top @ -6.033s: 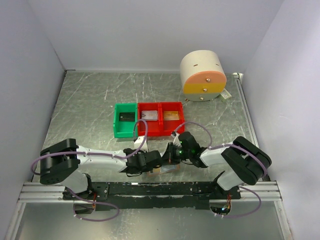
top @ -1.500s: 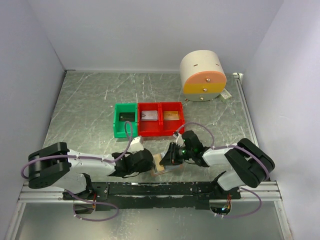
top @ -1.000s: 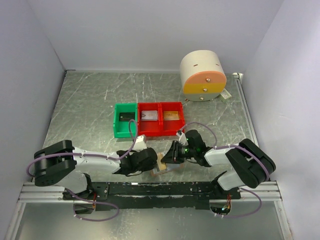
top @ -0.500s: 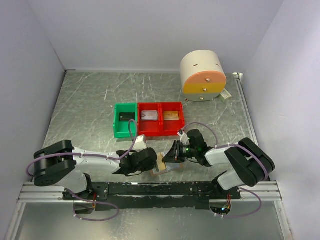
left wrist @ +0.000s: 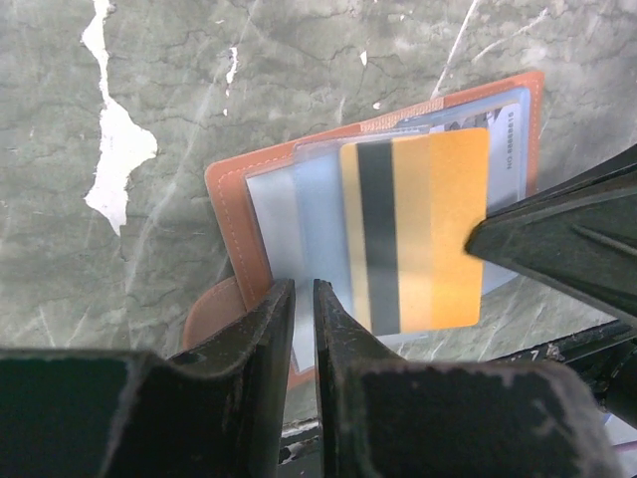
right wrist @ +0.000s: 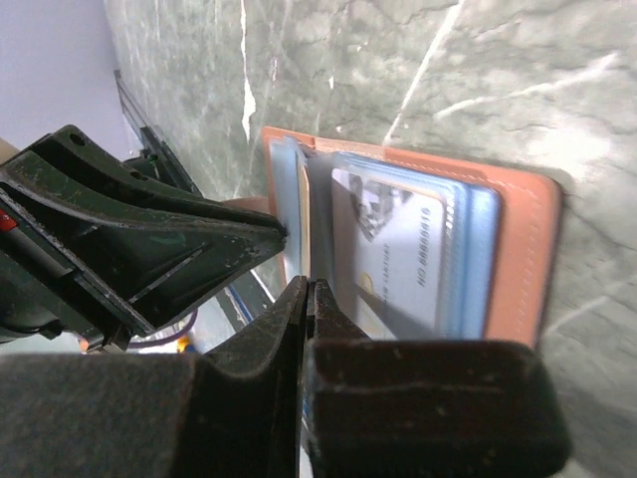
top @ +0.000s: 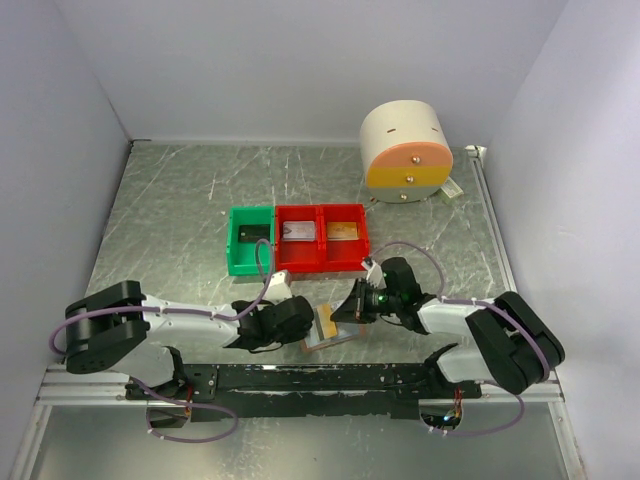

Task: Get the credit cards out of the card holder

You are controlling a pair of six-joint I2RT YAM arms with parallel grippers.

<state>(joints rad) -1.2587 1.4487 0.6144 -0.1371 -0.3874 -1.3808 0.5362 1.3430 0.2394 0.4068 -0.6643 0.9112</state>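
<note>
Extraction step, with one card in the grip. Holder (left wrist: 234, 229) is lying open on the table (top: 180, 200) at its near edge, between the two arms and well apart from the bins (top: 320, 264).

Left gripper (left wrist: 304, 299) is resting on the holder's near flap. Its jaws are standing almost together with pale lining showing between them, and it appears to be anchoring the holder. Right gripper (right wrist: 307, 291) is reaching in from the opposite side, and its jaws are pressing together on the edge of the gold card (left wrist: 418, 234). That card is lying over the clear sleeves with most of its striped face showing. Whether its other end is caught in a pocket cannot be told.

A silver card (right wrist: 388, 249) is sitting inside a clear sleeve of the holder, not yet drawn. In the bins, other cards (top: 300, 231) are lying one to a compartment.

By this reading, the task is well along: the gold card is being withdrawn and at least the silver one is waiting. The next move is calling for a straight pull along the pocket's line, away from the left gripper, while that gripper is holding the flap down. A tilted pull would risk bending the thin card or dragging the holder along. The pinch on so thin an edge could also slip.
</note>
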